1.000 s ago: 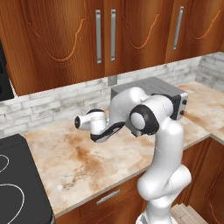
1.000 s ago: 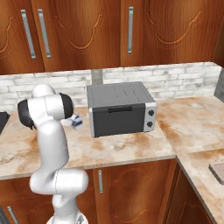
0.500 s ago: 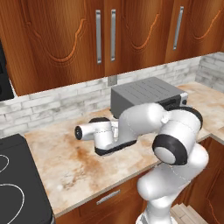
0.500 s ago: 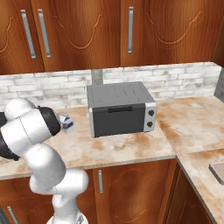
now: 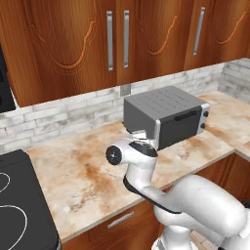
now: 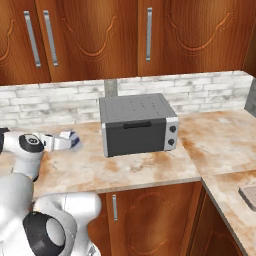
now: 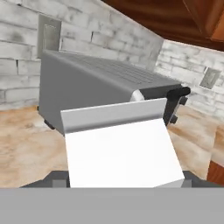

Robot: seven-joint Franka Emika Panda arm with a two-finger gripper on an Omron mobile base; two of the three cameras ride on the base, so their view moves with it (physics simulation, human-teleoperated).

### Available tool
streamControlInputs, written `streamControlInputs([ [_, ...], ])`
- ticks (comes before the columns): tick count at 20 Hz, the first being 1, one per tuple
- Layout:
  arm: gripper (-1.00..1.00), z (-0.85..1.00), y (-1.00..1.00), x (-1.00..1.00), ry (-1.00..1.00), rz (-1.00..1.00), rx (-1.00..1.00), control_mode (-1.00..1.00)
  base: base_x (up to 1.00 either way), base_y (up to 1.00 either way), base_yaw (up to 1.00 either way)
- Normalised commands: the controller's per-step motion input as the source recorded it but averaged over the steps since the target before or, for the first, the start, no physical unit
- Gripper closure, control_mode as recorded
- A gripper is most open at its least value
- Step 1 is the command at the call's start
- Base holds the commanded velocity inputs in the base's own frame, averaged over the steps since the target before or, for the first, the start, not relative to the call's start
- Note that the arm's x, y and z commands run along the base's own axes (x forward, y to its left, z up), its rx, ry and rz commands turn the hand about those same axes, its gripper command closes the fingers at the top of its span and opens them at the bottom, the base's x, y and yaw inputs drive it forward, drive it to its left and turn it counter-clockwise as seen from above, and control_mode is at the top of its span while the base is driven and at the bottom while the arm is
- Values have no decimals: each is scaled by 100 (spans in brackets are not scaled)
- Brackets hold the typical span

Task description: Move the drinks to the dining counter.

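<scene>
Starting at the left of the left base view, a black stovetop meets the marbled counter under brown wall cabinets and a white brick backsplash. Further right, the white arm bends over the counter's front edge, its hand ending just left of the grey toaster. In the right base view the gripper reaches rightward, level with the counter, and the white-and-blue milk carton sits at its tip, a short way left of the toaster. In the hand view the carton stands between the two dark fingertips, its gabled top tilted toward the toaster behind it. The jaws are spread wide around the carton; whether they press on it I cannot tell.
</scene>
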Motion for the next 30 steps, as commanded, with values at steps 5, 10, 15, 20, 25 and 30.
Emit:
streamControlInputs([
  [5, 100, 72, -37, -54, 25, 32, 2, -100, 0, 0, 0],
  [10, 100, 42, -51, -35, 17, 18, 6, -100, 0, 0, 0],
  [15, 100, 35, -19, -36, 9, 6, 12, -100, 0, 0, 0],
  [20, 100, 23, 0, -47, 0, 0, 20, -100, 0, 0, 0],
  [25, 100, 3, 0, -72, -11, 0, 16, -100, 0, 0, 0],
  [30, 100, 3, 0, -43, -20, 0, 1, -100, 0, 0, 0],
])
